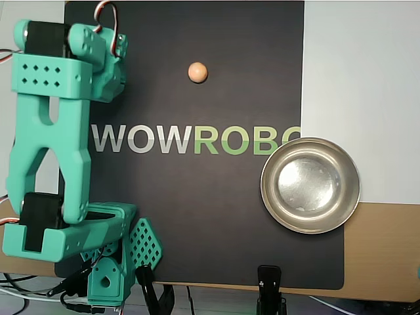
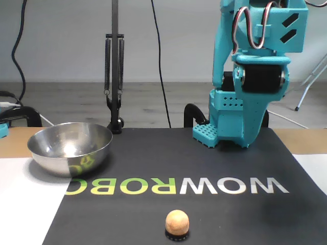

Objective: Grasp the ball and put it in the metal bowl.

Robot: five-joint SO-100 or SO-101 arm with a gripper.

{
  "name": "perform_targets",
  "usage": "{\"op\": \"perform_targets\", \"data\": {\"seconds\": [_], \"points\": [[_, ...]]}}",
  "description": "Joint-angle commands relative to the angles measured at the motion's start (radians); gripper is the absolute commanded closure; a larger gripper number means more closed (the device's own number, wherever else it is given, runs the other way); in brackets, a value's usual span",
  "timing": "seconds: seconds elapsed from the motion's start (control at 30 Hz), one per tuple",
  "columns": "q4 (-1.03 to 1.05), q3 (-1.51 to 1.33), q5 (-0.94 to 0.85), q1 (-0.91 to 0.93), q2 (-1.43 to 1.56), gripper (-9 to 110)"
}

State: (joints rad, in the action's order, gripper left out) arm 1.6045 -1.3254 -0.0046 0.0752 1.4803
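The ball [image 1: 197, 72] is a small pale orange-tan sphere at the far middle of the black mat in the overhead view. In the fixed view the ball [image 2: 177, 222] sits on a small black ring near the front edge. The metal bowl [image 1: 310, 185] is shiny, round and empty, at the mat's right edge in the overhead view and at the left in the fixed view [image 2: 70, 148]. My teal gripper [image 1: 141, 252] is folded back by the arm's base, far from both. It also shows in the fixed view [image 2: 207, 139]. Its jaws look closed and hold nothing.
The mat [image 1: 216, 216] carries WOWROBO lettering. The teal arm [image 1: 52, 138] fills the left side of the overhead view. A black clamp [image 1: 269, 282] and cables sit at the table's near edge. A lamp stand [image 2: 114, 76] rises behind the bowl in the fixed view.
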Motion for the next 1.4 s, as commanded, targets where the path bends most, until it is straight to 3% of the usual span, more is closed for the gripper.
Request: {"op": "perform_targets", "data": {"seconds": [0.0, 0.7, 1.37], "points": [[-0.008, 0.026, -0.003, 0.008, 0.006, 101], [-0.008, 0.025, 0.002, 0.009, 0.005, 101], [-0.101, 0.029, 0.002, 0.135, -0.071, 101]]}}
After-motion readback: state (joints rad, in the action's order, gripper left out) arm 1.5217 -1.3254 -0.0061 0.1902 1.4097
